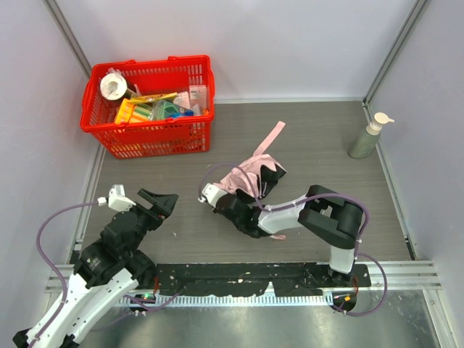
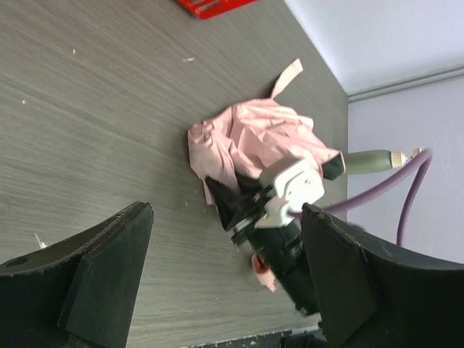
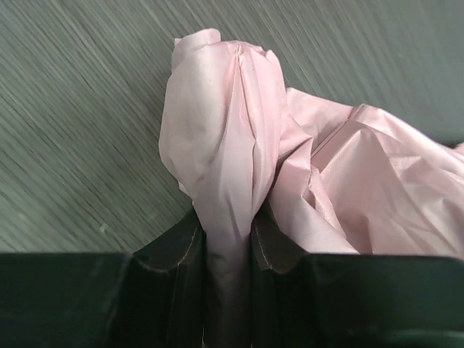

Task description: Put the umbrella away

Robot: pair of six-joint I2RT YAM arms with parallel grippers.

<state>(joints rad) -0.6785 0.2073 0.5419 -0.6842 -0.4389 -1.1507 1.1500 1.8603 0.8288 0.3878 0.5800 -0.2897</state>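
Note:
The umbrella (image 1: 245,176) lies crumpled mid-table as a heap of pale pink fabric (image 2: 250,141), its strap (image 1: 273,136) trailing toward the back. My right gripper (image 1: 228,200) reaches in from the right and is shut on a bunched fold of that fabric (image 3: 228,181). A small pink handle (image 2: 262,272) pokes out from under the right wrist. My left gripper (image 1: 164,202) hovers to the left of the umbrella, apart from it and pointing at it. In the left wrist view, the left gripper (image 2: 226,212) stands open with table, the right gripper and the pink handle seen between its fingers.
A red plastic basket (image 1: 148,138) full of small packaged goods stands at the back left. A green pump bottle (image 1: 367,136) stands at the back right by the wall. Purple cables loop off both wrists.

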